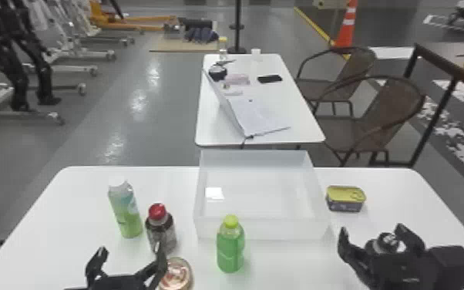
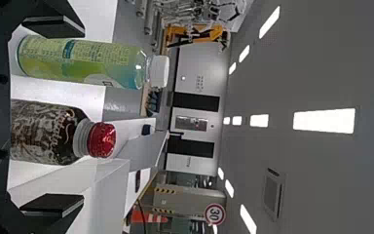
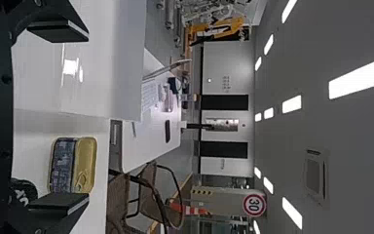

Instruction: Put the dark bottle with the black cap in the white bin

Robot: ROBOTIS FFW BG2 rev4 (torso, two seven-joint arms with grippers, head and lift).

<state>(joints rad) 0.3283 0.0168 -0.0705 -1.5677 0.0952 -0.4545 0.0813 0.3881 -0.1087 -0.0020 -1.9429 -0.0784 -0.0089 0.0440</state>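
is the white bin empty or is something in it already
Empty: the white bin shows bare floor inside its walls, and the bottles stand outside it.

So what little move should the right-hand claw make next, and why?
Probably a slight shift of the right gripper to its right before closing: its fingers stand open, and the dark bottle's black cap sits close by its right finger, not midway between the two.
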